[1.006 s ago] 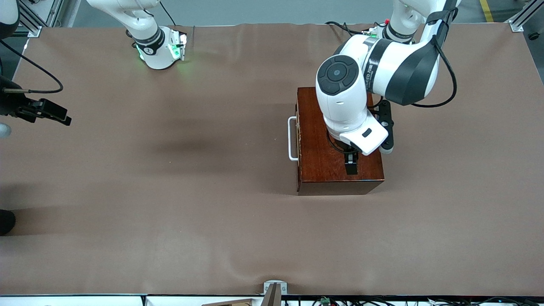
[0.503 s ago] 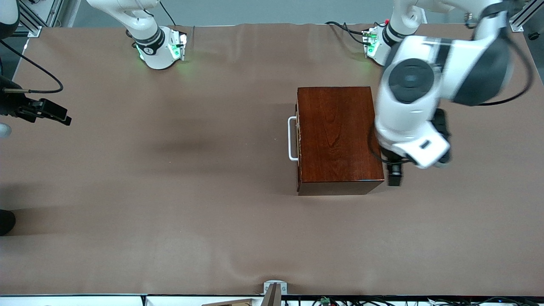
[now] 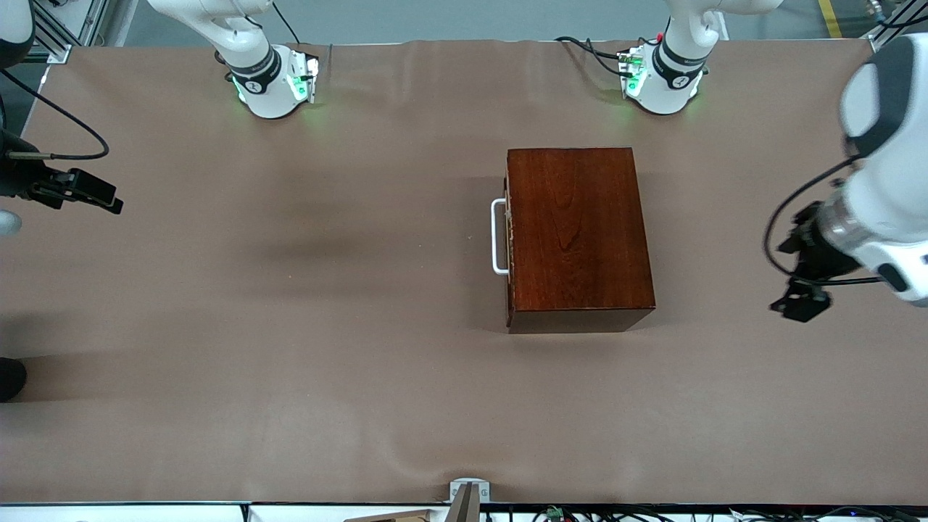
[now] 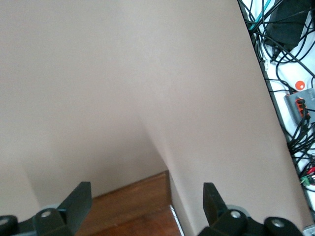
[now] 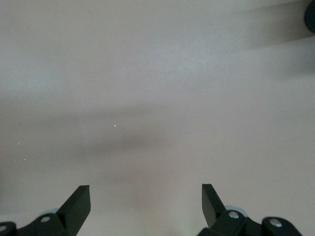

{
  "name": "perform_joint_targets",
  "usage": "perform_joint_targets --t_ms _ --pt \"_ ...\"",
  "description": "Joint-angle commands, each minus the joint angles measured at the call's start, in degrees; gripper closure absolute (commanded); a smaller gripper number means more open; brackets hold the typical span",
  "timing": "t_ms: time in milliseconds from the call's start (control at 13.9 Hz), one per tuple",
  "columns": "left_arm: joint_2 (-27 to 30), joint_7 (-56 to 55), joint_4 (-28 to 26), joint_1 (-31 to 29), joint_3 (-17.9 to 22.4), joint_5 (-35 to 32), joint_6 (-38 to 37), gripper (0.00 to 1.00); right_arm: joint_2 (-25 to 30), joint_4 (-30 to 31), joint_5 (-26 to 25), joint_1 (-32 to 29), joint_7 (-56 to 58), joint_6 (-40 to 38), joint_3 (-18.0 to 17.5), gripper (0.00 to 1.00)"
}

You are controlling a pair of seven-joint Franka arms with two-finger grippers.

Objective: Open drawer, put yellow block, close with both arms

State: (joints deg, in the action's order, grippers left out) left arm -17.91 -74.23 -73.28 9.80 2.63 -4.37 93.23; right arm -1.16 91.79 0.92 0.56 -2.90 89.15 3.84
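Observation:
The dark reddish-brown box (image 3: 576, 232) stands mid-table with the drawer pushed in flush; only its white bar handle (image 3: 497, 237) sticks out, facing the right arm's end. The yellow block is out of view. My left gripper (image 3: 801, 301) hangs open over bare cloth toward the left arm's end, clear of the box. In the left wrist view the left gripper (image 4: 146, 187) holds nothing, with a corner of the box (image 4: 133, 209) showing below it. My right gripper (image 3: 109, 201) waits open over the right arm's end; the right wrist view shows the right gripper (image 5: 145, 187) above bare cloth.
Brown cloth (image 3: 326, 362) covers the whole table. The arm bases (image 3: 272, 83) (image 3: 663, 80) stand along the edge farthest from the front camera. A metal bracket (image 3: 469, 493) sits at the nearest edge. Cables and electronics (image 4: 290, 73) lie off the table's edge.
The left arm has swung from above the box's top out toward its own end of the table. The box, drawer and right arm have not moved.

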Motion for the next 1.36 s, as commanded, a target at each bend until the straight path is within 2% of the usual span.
perform_joint_targets --t_ms 0,503,647,790,1006,1293 --pt "4.54 10.2 -5.55 -1.61 -0.61 1.47 0.11 0.0 0.46 0.58 -0.22 0.05 -0.62 0.06 -0.06 0.0" --pt "14.66 43.69 -15.31 -7.5 -0.43 4.18 -0.16 0.0 0.28 0.67 -0.22 -0.03 -0.62 0.15 -0.06 0.0" --pt "16.24 53.88 -15.93 -10.75 -0.78 7.17 -1.12 0.0 0.28 0.67 -0.22 0.05 -0.71 0.06 -0.06 0.0" --pt "17.03 62.76 -15.85 -10.85 -0.61 8.33 -3.14 0.0 0.28 0.67 -0.22 -0.03 -0.62 0.06 -0.06 0.0" --pt "17.82 66.32 -15.41 -10.15 -0.7 7.11 -3.15 0.0 0.28 0.67 -0.22 -0.03 -0.62 0.06 -0.06 0.0" --pt "18.44 70.07 -15.41 -10.5 -4.47 4.39 -4.64 0.0 0.28 0.67 -0.22 -0.03 -0.62 0.06 -0.06 0.0"
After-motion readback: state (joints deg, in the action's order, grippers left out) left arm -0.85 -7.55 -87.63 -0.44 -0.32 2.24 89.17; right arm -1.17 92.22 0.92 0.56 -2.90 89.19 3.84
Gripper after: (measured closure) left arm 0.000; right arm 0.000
